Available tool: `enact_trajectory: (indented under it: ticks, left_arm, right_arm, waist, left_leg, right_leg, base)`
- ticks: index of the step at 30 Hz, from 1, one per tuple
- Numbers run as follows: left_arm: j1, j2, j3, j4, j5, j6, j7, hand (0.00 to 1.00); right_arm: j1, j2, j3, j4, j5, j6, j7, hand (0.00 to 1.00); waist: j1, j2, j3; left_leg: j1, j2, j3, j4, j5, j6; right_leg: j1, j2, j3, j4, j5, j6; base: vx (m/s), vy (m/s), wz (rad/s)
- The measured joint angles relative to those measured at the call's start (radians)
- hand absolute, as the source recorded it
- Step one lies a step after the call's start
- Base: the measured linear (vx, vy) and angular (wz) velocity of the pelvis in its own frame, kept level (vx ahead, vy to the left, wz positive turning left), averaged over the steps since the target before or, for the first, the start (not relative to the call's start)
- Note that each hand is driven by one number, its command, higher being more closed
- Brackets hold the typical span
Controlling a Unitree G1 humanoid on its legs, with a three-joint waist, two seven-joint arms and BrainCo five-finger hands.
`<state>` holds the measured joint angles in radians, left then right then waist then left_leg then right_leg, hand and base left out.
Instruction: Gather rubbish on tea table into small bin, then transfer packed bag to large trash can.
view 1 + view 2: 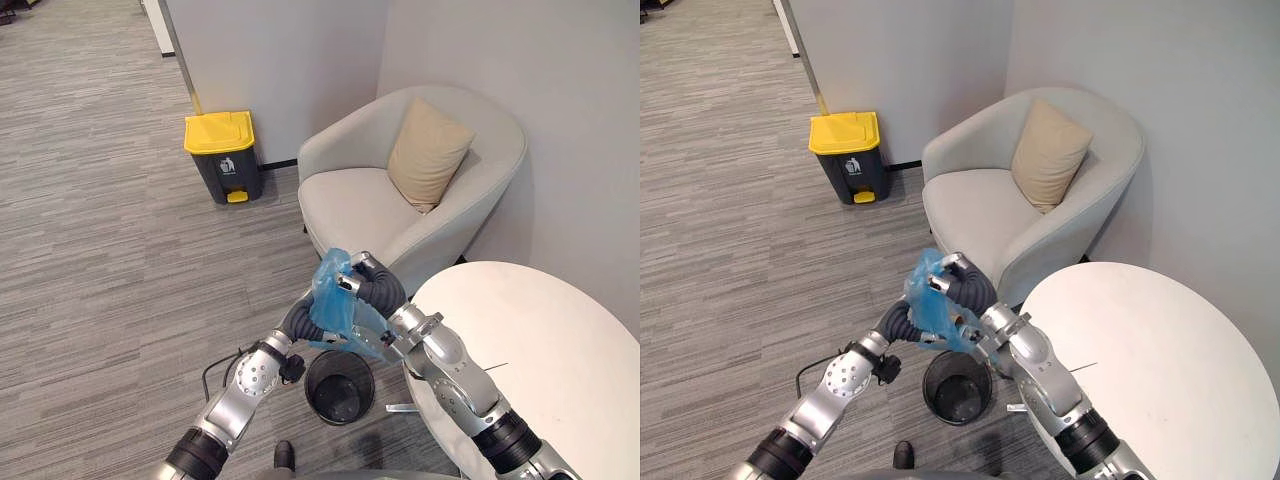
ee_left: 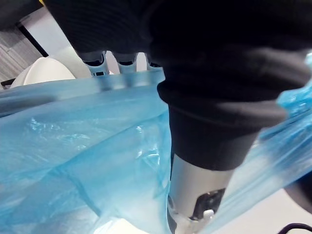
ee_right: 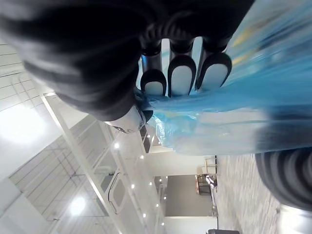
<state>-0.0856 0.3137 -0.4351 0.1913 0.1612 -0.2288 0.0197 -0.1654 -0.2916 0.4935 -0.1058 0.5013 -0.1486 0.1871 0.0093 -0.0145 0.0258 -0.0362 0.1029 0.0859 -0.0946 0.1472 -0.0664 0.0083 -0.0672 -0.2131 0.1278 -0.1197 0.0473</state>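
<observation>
A crumpled blue plastic bag (image 1: 335,300) hangs between both hands, just above the small black mesh bin (image 1: 340,386) on the floor. My right hand (image 1: 378,287) grips the bag's top, and in its wrist view the curled fingers (image 3: 180,78) pinch the blue film. My left hand (image 1: 298,322) is open at the bag's other side; its fingers (image 2: 97,62) reach into the bag's edge. The large grey trash can (image 1: 223,155) with a yellow lid stands by the far wall, lid closed.
A white round tea table (image 1: 540,340) stands at the right, beside the small bin. Behind it is a light grey armchair (image 1: 360,205) with a beige cushion (image 1: 428,150). Grey carpet stretches from the bin to the large can.
</observation>
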Motion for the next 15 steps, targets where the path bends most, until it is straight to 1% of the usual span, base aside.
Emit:
enact_trajectory:
  ticks: [3, 13, 15]
  left_arm:
    - [-0.02, -0.018, 0.0, 0.02, 0.05, 0.002, 0.01, 0.0]
    - [-0.026, -0.082, -0.039, 0.12, 0.08, 0.001, 0.01, 0.0]
    - [-0.03, -0.094, -0.043, 0.142, 0.087, -0.001, 0.012, 0.0]
  right_arm:
    - [-0.003, 0.008, 0.009, 0.0, 0.025, 0.0, 0.011, 1.0]
    - [-0.006, 0.022, 0.071, 0.0, 0.039, 0.006, 0.01, 1.0]
    - [-0.006, 0.022, 0.075, 0.002, 0.039, 0.016, 0.006, 1.0]
  waist:
    - [0.001, -0.002, -0.002]
    - [0.002, -0.005, -0.007]
    - [0.003, -0.005, -0.007]
  left_leg:
    - [0.0, 0.0, 0.001, 0.0, 0.0, 0.0]
    - [0.003, 0.001, 0.0, 0.0, 0.0, 0.0]
    - [0.003, 0.001, 0.001, 0.0, 0.0, 0.0]
  right_leg:
    - [0.006, 0.002, 0.001, -0.013, 0.011, -0.002]
    - [0.015, 0.005, 0.002, -0.028, 0.019, -0.001]
    - [0.014, 0.005, 0.003, -0.028, 0.019, -0.001]
  base:
    - [0.0, 0.0, 0.0]
    - [0.0, 0.0, 0.0]
    - [0.0, 0.0, 0.0]
